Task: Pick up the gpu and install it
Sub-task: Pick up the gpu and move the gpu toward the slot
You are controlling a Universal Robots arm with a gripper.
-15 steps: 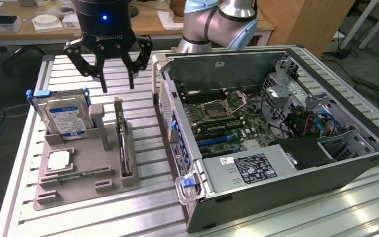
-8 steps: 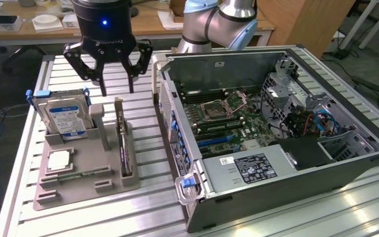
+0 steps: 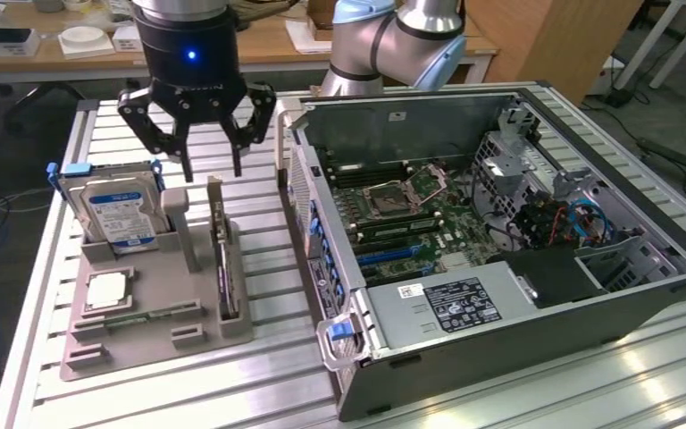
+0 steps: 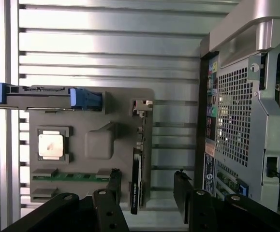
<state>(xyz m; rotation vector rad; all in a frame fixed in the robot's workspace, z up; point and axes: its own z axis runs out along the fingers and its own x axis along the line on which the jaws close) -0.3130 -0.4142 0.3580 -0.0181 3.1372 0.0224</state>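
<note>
The gpu (image 3: 222, 259) stands on its long edge in a slot of the grey holder tray (image 3: 140, 347), its metal bracket end toward the back. My gripper (image 3: 212, 170) hangs open just above that back end, touching nothing. In the wrist view the gpu (image 4: 136, 181) appears edge-on as a thin black strip, with its silver bracket (image 4: 142, 105) at the far end. The gripper (image 4: 148, 187) straddles the card from above, one finger (image 4: 114, 182) on one side and the other on the opposite side. The open computer case (image 3: 498, 223) lies beside the tray on the exterior view's right.
A silver hard drive (image 3: 117, 210) with a blue-white label stands upright in the tray, next to a processor chip (image 3: 107, 290) and a green memory stick (image 3: 153, 315). The case's motherboard (image 3: 414, 214) faces up. Everything rests on a slatted aluminium table (image 3: 260, 375).
</note>
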